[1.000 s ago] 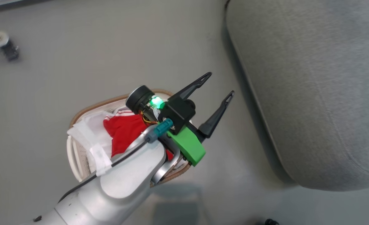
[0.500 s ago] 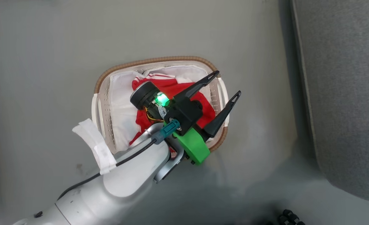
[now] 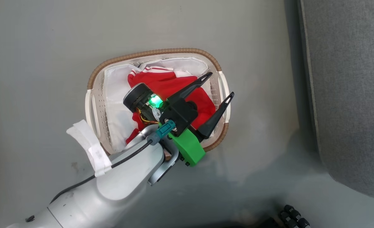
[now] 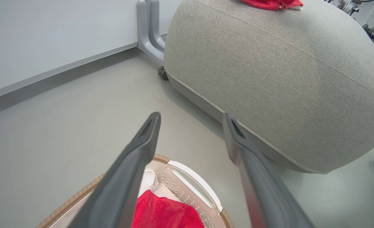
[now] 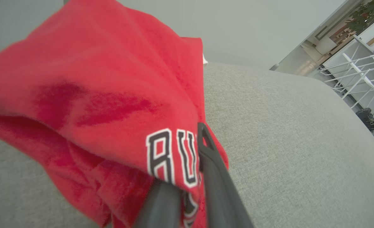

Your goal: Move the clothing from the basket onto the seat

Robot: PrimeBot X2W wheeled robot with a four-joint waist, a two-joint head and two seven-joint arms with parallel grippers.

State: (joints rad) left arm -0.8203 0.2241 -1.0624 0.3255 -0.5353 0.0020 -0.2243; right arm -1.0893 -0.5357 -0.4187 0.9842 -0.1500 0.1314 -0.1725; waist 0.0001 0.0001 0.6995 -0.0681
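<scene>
The head camera has swung round, so the whole basket [image 3: 155, 52] on the floor [image 3: 47, 47] now lies under the left pincer [image 3: 221, 84]. Its fingers stand wide apart above the red clothing [image 3: 161, 84] left inside. The right pincer [image 5: 188, 164] is clamped on a lettered red garment [image 5: 111, 95] over the seat [image 5: 285, 142]. One drop-off looks due, and the next pick is lining up.

The left gripper [image 4: 190, 116] stands spread wide over the basket [image 4: 174, 190] of red clothing [image 4: 165, 212]. Another red garment [image 4: 269, 3] lies atop the grey seat [image 4: 285, 79].
</scene>
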